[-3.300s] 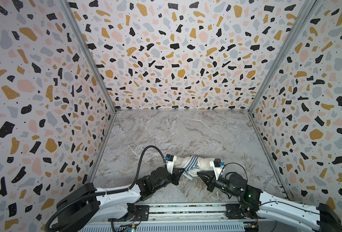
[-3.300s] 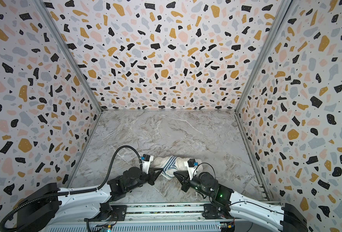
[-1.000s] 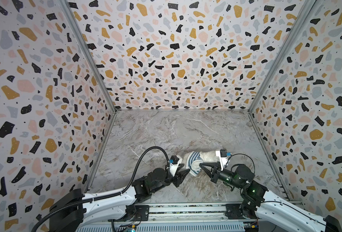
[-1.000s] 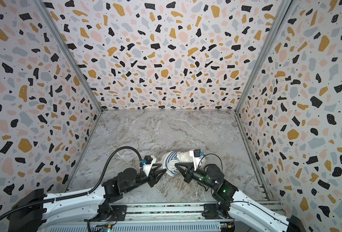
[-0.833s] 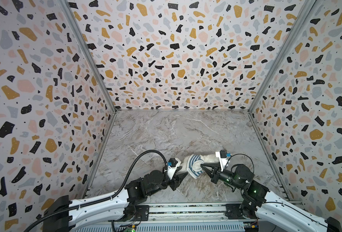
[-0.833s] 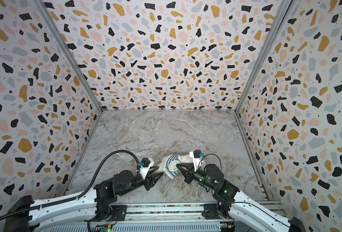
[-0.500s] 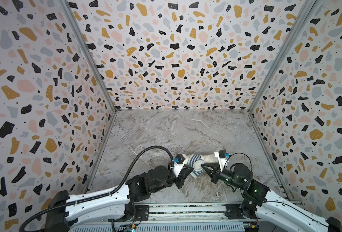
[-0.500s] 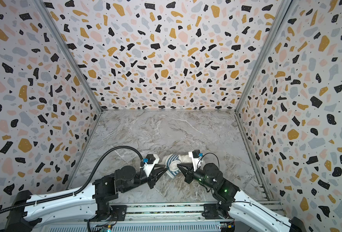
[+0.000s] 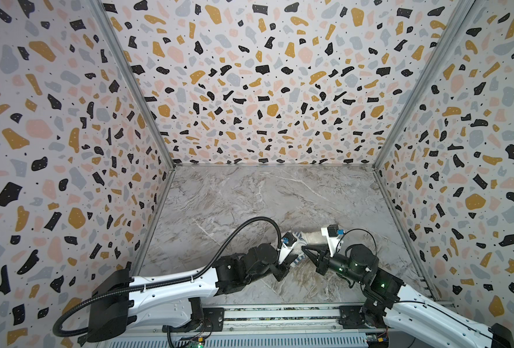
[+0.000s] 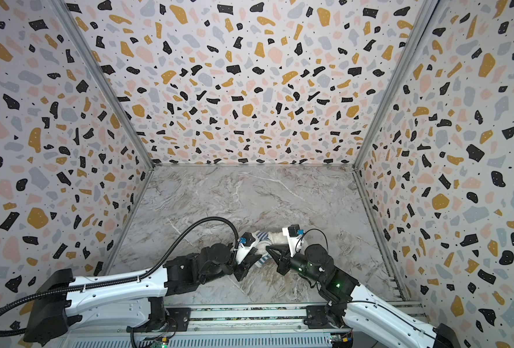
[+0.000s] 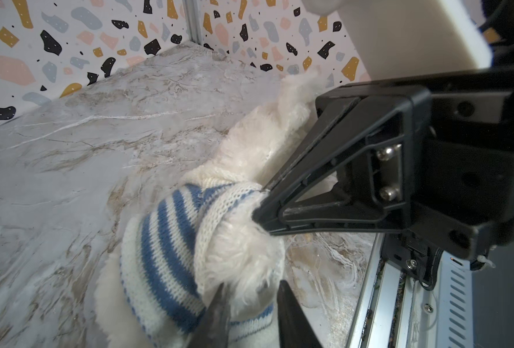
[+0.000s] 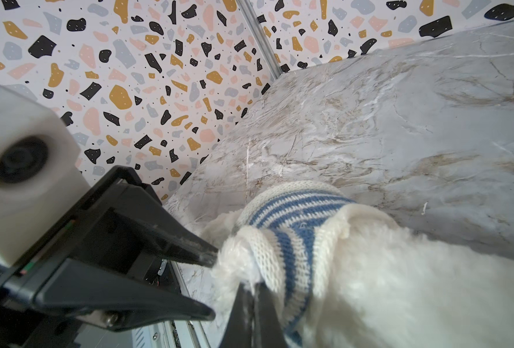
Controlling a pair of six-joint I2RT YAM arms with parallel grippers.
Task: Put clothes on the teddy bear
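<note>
- Right gripper (image 12: 252, 287) is clenched on the striped shirt (image 12: 291, 241) hem, against the teddy bear (image 12: 400, 286).
- Left gripper (image 11: 251, 285) has its jaws apart, with the bear's fur between their tips.

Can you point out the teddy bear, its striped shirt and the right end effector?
teddy bear (image 11: 258, 144): left wrist view, furry body
striped shirt (image 11: 165, 241): left wrist view, blue-striped middle
right end effector (image 11: 259, 206): left wrist view, closed tips
</note>
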